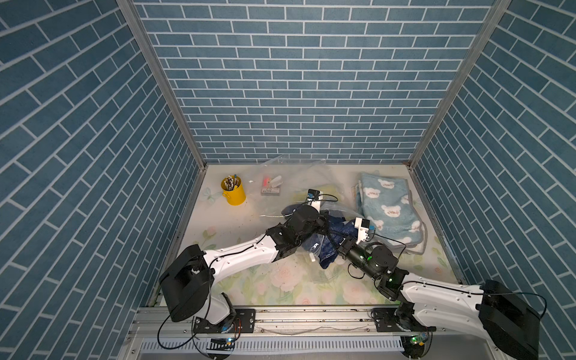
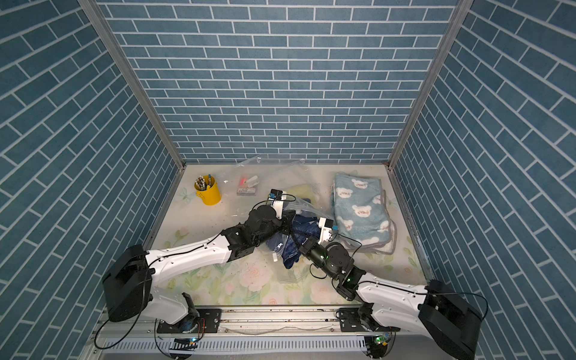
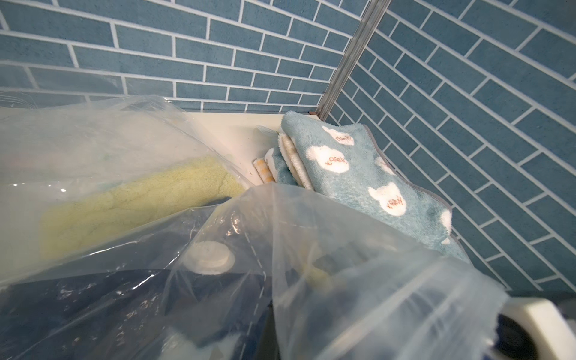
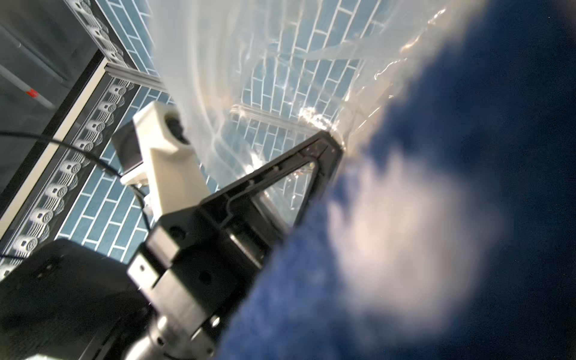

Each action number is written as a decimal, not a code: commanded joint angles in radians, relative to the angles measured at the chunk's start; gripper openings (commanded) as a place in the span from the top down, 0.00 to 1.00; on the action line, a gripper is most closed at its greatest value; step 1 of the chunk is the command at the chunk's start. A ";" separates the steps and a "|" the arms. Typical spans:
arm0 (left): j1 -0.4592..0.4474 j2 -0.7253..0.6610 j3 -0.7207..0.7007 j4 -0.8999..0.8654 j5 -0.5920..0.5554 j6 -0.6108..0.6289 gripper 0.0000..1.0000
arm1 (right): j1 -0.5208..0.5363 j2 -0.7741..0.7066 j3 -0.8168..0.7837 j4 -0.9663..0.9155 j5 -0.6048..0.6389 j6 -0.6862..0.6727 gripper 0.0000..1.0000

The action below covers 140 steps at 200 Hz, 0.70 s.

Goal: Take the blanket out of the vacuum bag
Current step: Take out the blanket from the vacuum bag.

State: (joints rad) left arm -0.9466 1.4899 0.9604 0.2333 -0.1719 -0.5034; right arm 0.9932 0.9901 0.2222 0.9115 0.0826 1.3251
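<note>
A: Where is the large, crinkly, transparent plastic vacuum bag (image 3: 358,280)?

B: It lies around the middle of the flower-printed counter (image 1: 218,237), and its plastic reaches toward the back edge. Its round white valve (image 3: 208,258) is turned up.

A: And the dark blue fleece blanket (image 1: 325,257)?

B: It is in the middle too. 1 part is under the plastic and 1 part hangs bare toward the front edge.

A: The 2 arms?

B: The left pincer (image 4: 330,141) is clenched on a fold of the bag. The right pincer (image 1: 336,240) is clenched as well, with its tips buried in the blanket that it grasps.

A: Anything else?

B: A folded light blue towel with white bears (image 1: 386,208) is at the back right corner. A yellow metal pen cup (image 1: 234,194) is near the back left corner.
</note>
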 commanded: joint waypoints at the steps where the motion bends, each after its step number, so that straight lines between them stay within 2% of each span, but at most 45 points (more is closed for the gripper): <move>1: 0.005 0.019 0.004 0.024 -0.036 -0.016 1.00 | 0.014 -0.107 0.000 -0.038 -0.011 -0.082 1.00; 46: 0.005 0.039 -0.008 0.045 -0.071 -0.038 1.00 | 0.014 -0.293 0.101 -0.276 0.015 -0.194 1.00; 115: 0.015 0.056 -0.039 0.077 -0.150 -0.078 1.00 | 0.009 -0.335 0.301 -0.416 -0.018 -0.318 1.00; 130: 0.018 0.057 -0.062 0.093 -0.176 -0.106 1.00 | -0.036 -0.320 0.324 -0.412 -0.014 -0.286 1.00; 140: 0.019 0.053 -0.087 0.113 -0.198 -0.128 1.00 | -0.109 -0.285 0.362 -0.427 -0.082 -0.273 1.00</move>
State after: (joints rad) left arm -0.9382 1.5299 0.9237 0.3107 -0.2966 -0.5789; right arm 0.9783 0.6796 0.5003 0.4839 0.0723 1.0904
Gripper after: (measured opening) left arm 0.053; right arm 0.072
